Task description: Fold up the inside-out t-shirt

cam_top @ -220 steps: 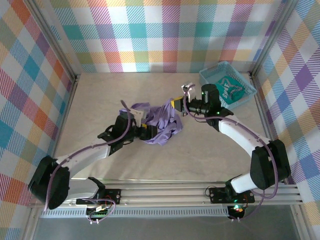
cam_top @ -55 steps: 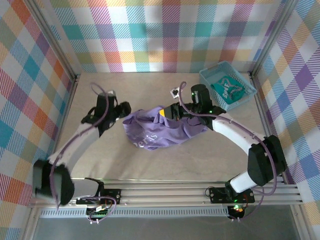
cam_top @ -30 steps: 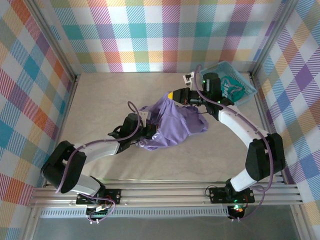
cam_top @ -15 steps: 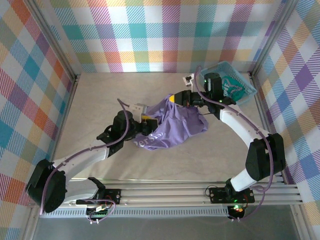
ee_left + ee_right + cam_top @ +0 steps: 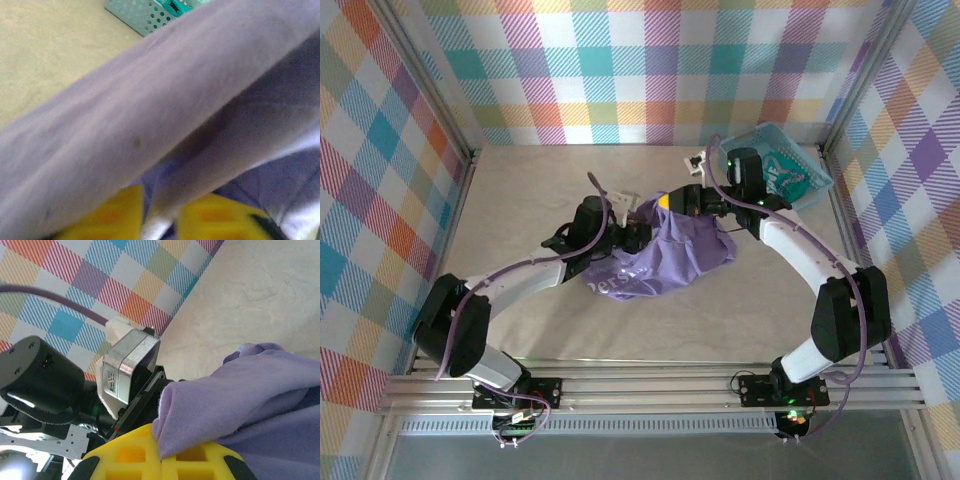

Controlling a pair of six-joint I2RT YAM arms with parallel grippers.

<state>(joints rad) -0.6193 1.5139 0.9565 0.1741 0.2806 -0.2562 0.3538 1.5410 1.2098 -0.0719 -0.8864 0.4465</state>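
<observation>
The inside-out t-shirt (image 5: 665,262) lies bunched in a loose heap near the middle of the table (image 5: 510,190), its far edge lifted where both grippers meet it. The main risk is that the two grips sit almost side by side on that far edge. Pulling apart from so close could stretch only a small pinch of cloth or let it slip from one pair of fingers. It could also gather more than one layer, so the shirt twists instead of spreading. The right gripper (image 5: 672,199) is closed tight on a fold of purple cloth. Its arm reaches in from the right with the elbow bent and the wrist beside the basket (image 5: 760,133) at the far right, which a wide swing could knock. The left gripper (image 5: 638,233) seems nipped narrowly on cloth too, though its wrist view is blurred; its arm stretches low from the near left.
</observation>
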